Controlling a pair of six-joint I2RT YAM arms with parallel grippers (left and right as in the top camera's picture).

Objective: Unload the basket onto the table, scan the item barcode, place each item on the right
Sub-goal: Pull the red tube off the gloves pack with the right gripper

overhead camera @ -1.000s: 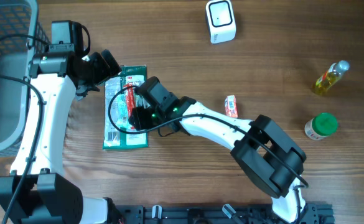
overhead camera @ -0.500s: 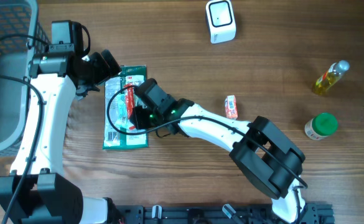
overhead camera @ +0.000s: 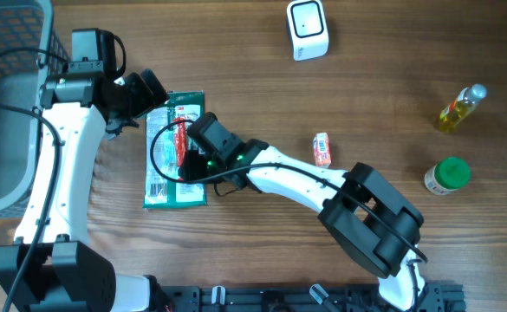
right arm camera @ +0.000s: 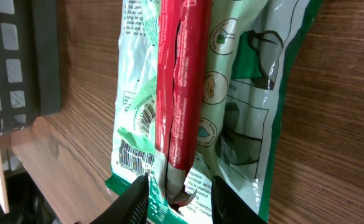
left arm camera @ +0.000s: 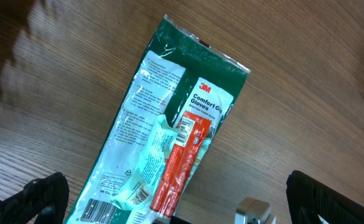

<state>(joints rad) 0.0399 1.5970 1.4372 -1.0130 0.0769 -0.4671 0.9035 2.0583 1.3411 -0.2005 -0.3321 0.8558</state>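
Over on the left half of the table (overhead camera: pixel 366 87), the red stick pack (right arm camera: pixel 182 93) was lying on top of a 3M gloves packet (left arm camera: pixel 132 124), both flat on the wood. That red stick looked like the item to scan, and in the left wrist view you could see a printed label near its upper end.

The right gripper (right arm camera: pixel 178 196) had come in low at one tip of the stick, one finger on each side of that end. So the stick's long axis ran straight out ahead of the gripper, away from the wrist. The jaws were narrowed around the tip, but honestly I couldn't tell whether they were actually pinching it or just bracketing it.

The left gripper (overhead camera: pixel 142 97) hung just past the top corner of the gloves packet, spread wide with nothing in it.

The white scanner (overhead camera: pixel 307 30) sat well apart, towards the far edge, so my guess is the right arm, being the nearer one, gets the pickup.
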